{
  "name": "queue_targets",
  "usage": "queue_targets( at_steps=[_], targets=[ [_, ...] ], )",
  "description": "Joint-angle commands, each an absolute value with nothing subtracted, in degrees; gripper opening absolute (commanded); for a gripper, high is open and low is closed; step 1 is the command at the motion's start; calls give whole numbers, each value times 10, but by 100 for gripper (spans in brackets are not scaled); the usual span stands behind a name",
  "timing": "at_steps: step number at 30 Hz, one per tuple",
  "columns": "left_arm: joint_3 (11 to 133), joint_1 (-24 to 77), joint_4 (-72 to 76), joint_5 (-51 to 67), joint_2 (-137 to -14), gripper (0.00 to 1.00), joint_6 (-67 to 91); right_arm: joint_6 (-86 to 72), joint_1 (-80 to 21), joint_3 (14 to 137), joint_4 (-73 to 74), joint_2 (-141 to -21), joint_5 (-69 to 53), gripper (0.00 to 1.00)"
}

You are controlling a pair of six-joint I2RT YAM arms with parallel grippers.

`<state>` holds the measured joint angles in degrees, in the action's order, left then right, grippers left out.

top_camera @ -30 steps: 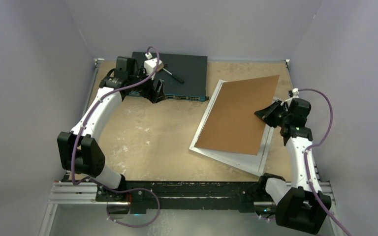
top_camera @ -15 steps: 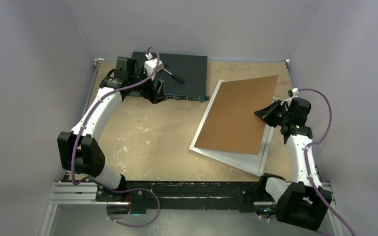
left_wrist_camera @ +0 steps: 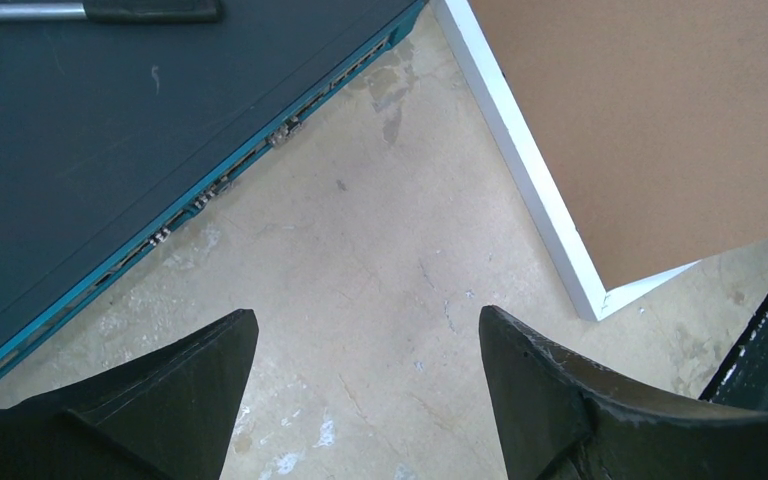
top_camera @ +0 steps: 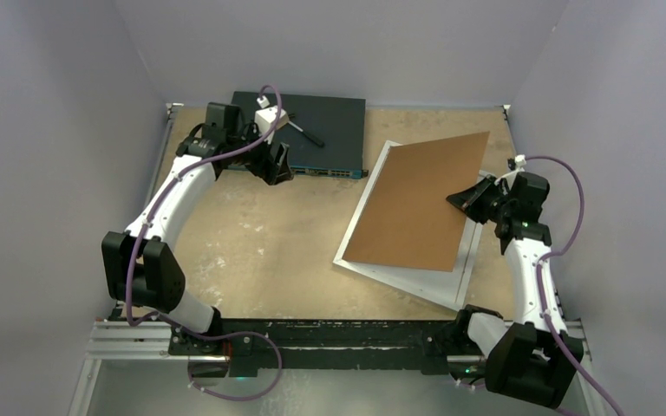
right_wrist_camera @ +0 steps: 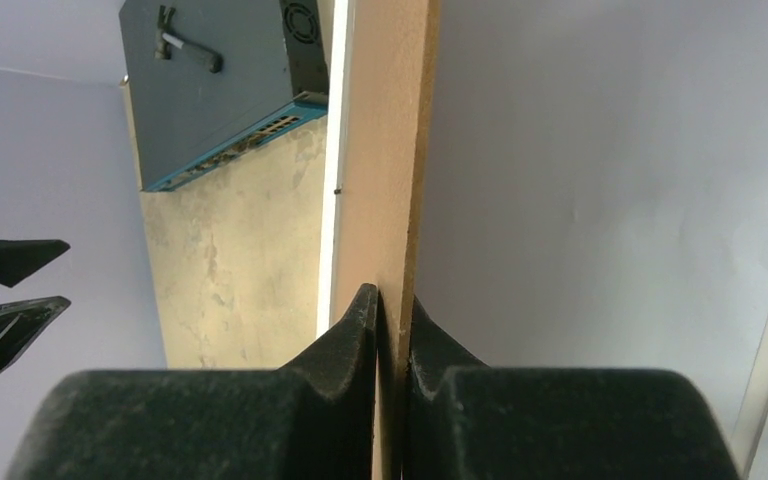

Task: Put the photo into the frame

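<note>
The right arm [top_camera: 527, 264] reaches up from its base at 5 o'clock, its wrist bent inward toward the table's [top_camera: 269, 251] centre. The right gripper [top_camera: 458, 199] is clamped on the right edge of the brown backing board [top_camera: 416, 204]. The right wrist view shows both fingers pressed flat against the board's two faces.

The left arm [top_camera: 178, 195] arcs toward 11 o'clock. The left gripper [top_camera: 276, 165] points down with its jaws spread wide and nothing between them, just in front of the network switch [top_camera: 321, 130].

There are two arms, one board, one white-bordered frame [top_camera: 425, 282], one switch, and one black-handled tool [top_camera: 305, 132] lying on the switch.

The frame lies flat on the table at 3 o'clock, and the board covers most of it. The photo is not visible in any view.

Compared with a second ago, the board's far corner has shifted slightly left. The left arm has not moved.
</note>
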<state>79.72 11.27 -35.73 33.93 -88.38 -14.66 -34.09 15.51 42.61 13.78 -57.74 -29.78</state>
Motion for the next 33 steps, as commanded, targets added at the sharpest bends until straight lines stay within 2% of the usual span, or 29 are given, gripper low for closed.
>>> queue_targets(
  at_steps=[1,30,33],
  targets=[
    [790,111,-346,352,-862,80,-160,-316,156,424,144,-560,-321,0],
    [789,111,-344,352,-863,79,-161,-294,160,421,133,-607,-304,0],
    [789,111,-345,355,-864,79,-161,-268,159,431,155,-615,-267,15]
  ],
)
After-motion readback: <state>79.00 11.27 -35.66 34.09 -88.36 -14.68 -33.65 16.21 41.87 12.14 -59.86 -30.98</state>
